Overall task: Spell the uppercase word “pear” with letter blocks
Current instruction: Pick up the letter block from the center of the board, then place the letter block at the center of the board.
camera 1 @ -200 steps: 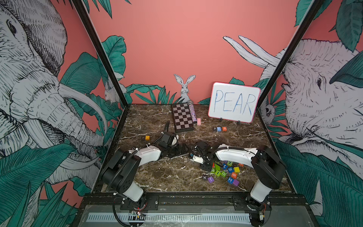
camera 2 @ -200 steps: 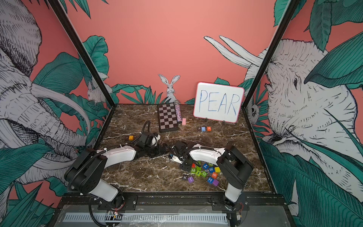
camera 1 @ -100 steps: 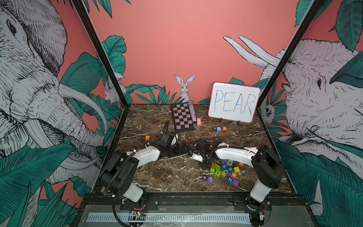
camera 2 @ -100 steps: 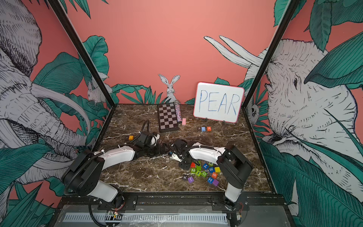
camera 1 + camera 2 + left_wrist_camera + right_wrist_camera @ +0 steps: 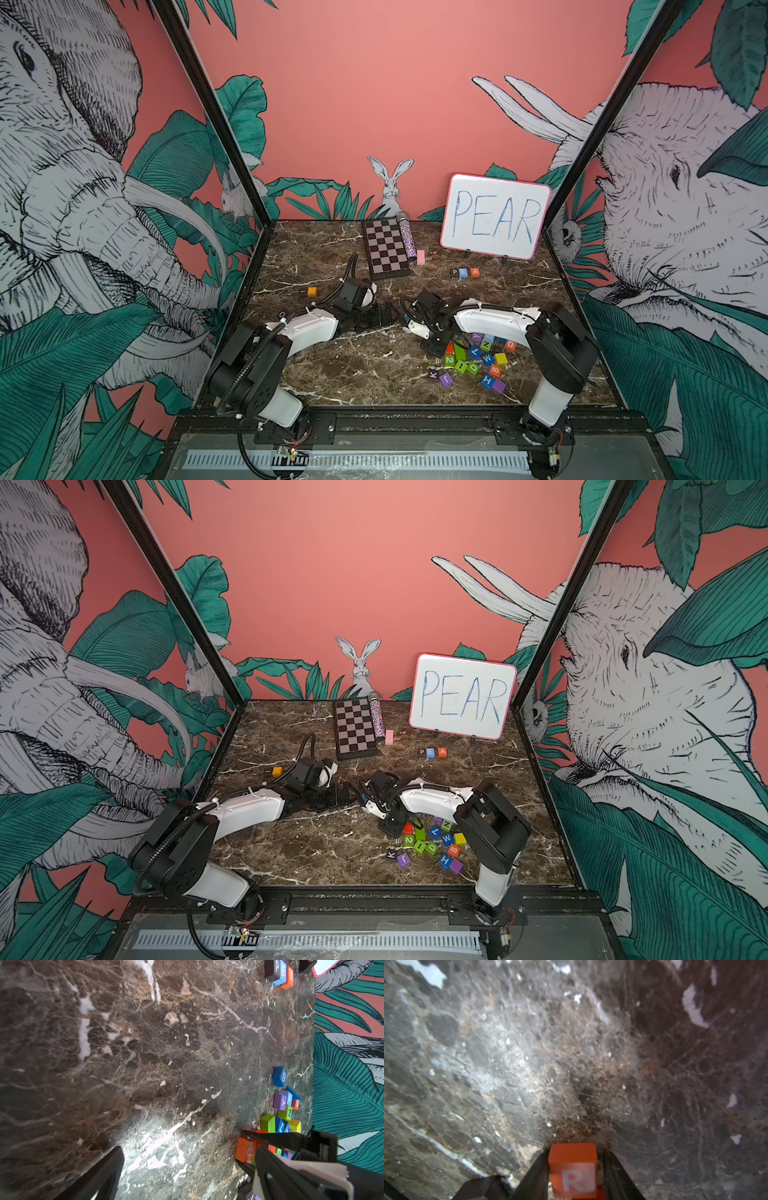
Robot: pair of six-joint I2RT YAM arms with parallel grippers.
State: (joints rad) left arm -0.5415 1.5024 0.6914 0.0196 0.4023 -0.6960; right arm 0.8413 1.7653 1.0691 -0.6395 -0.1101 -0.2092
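Note:
My right gripper (image 5: 574,1155) is closing around the orange R block (image 5: 573,1167), low over the marble at the left edge of the block pile (image 5: 478,357). The left wrist view shows that same R block (image 5: 246,1150) between two black fingers. The black P (image 5: 455,272), light-blue E (image 5: 464,273) and orange A (image 5: 475,272) stand in a row in front of the whiteboard, also in the left wrist view as P (image 5: 273,969), E (image 5: 281,972), A (image 5: 288,978). My left gripper (image 5: 189,1148) is open and empty, lying mid-table just left of the right gripper (image 5: 434,347).
The whiteboard (image 5: 494,216) reading PEAR leans at the back right. A chessboard (image 5: 388,249), a glitter tube (image 5: 407,237) and a pink eraser (image 5: 420,257) lie at the back centre. A lone orange cube (image 5: 312,291) sits at the left. Several coloured cubes crowd under the right arm.
The right arm has shifted only slightly at the pile's edge, still with the R block between its closing jaws. The left arm has not visibly moved.

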